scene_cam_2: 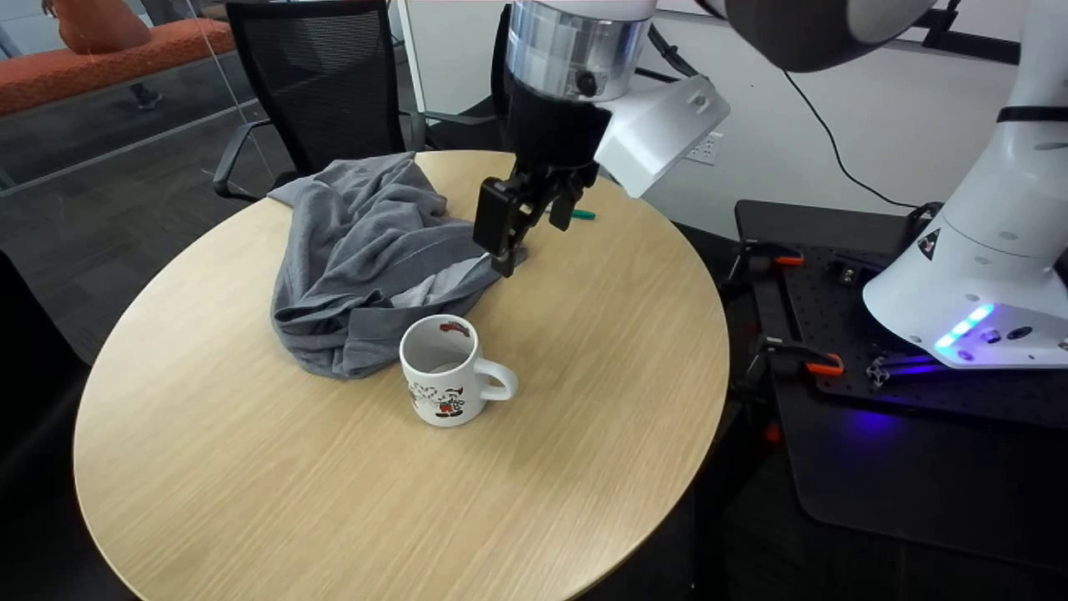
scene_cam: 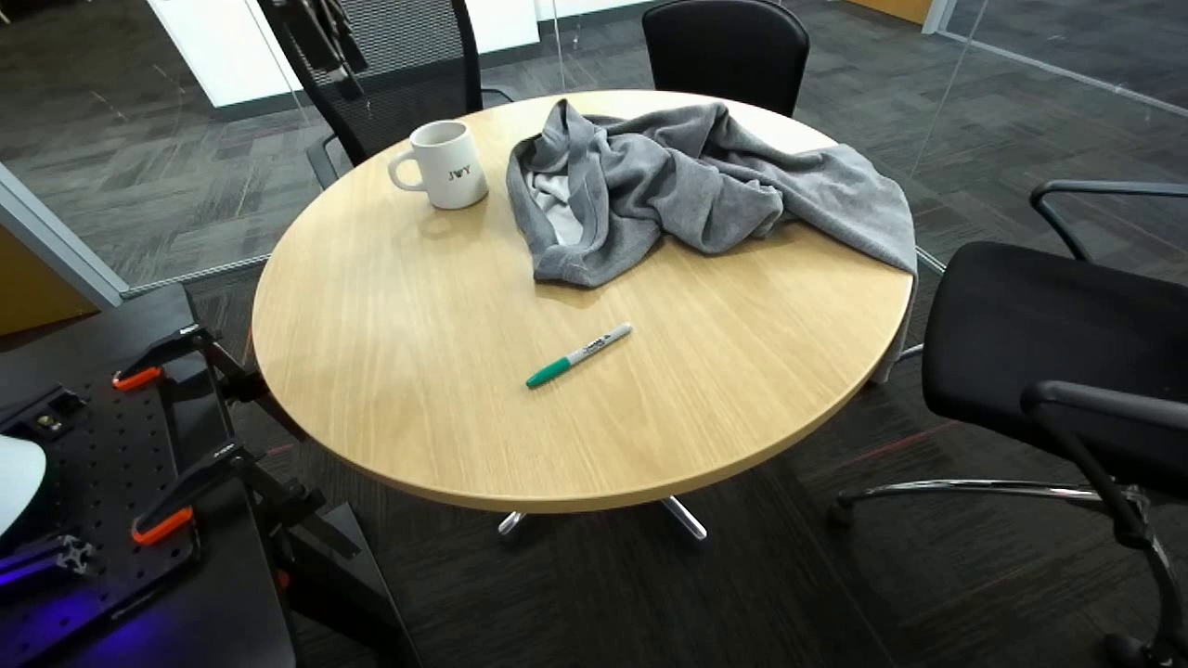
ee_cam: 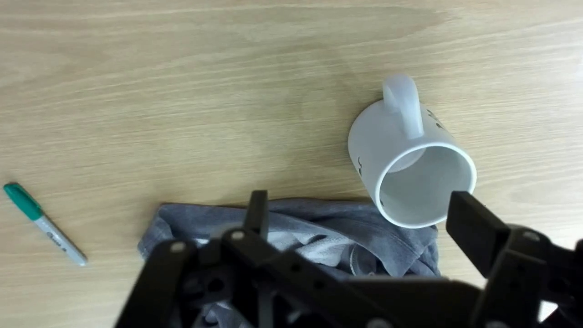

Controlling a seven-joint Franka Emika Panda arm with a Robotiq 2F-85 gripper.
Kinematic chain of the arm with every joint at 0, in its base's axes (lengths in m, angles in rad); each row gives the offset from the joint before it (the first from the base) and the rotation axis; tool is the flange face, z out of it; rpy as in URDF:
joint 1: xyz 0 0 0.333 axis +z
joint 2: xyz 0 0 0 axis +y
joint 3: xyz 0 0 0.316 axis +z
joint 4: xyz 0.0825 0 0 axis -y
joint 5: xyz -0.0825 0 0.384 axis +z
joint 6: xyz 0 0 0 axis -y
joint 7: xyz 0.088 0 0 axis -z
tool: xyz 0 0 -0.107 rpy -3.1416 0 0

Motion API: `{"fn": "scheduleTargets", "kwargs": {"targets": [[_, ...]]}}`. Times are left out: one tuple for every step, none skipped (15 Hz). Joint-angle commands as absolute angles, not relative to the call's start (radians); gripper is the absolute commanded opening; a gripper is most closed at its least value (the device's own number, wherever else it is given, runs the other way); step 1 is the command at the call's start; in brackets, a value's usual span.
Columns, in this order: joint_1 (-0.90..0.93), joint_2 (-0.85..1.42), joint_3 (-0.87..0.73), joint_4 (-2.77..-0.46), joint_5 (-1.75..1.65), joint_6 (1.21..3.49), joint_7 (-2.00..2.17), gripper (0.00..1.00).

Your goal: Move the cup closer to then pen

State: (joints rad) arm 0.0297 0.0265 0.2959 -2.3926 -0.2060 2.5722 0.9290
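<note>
The cup is a white mug with a side handle, upright on the round table, in both exterior views (scene_cam: pixel 452 172) (scene_cam_2: pixel 438 391) and the wrist view (ee_cam: pixel 375 136). The green pen lies on the table (scene_cam: pixel 579 355), apart from the cup. In an exterior view the pen (scene_cam_2: pixel 582 215) is partly hidden behind the gripper. In the wrist view the pen (ee_cam: pixel 48 228) is at the far left. My gripper (scene_cam_2: pixel 532 245) is open and empty, raised above the table. In the wrist view the right fingertip of the gripper (ee_cam: pixel 357 196) overlaps the cup's rim in the picture.
A grey cloth (scene_cam: pixel 668 181) lies crumpled beside the cup, also in an exterior view (scene_cam_2: pixel 367 250) and the wrist view (ee_cam: pixel 319 218). The round wooden table (scene_cam: pixel 390 371) has chairs around it. The robot's base (scene_cam_2: pixel 984 275) stands on a black side table (scene_cam_2: pixel 901 476) with clamps.
</note>
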Motion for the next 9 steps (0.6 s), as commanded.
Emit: {"fn": "scheduleTargets", "kwargs": {"targets": [[0.1,0.148,0.223,-2.284,-0.215,2.552,0.925,1.0],[0.116,0.171,0.207,-2.268,-0.208,2.558,0.917,1.0],[0.132,0.194,0.193,-2.253,-0.203,2.561,0.913,1.0],[0.146,0.213,0.179,-2.239,-0.201,2.559,0.914,1.0],[0.161,0.232,0.166,-2.228,-0.202,2.56,0.916,1.0],[0.174,0.25,0.152,-2.218,-0.206,2.565,0.918,1.0],[0.19,0.266,0.133,-2.21,-0.226,2.572,0.933,1.0],[0.201,0.282,0.12,-2.203,-0.228,2.578,0.93,1.0],[0.213,0.298,0.107,-2.197,-0.231,2.594,0.928,1.0]]}}
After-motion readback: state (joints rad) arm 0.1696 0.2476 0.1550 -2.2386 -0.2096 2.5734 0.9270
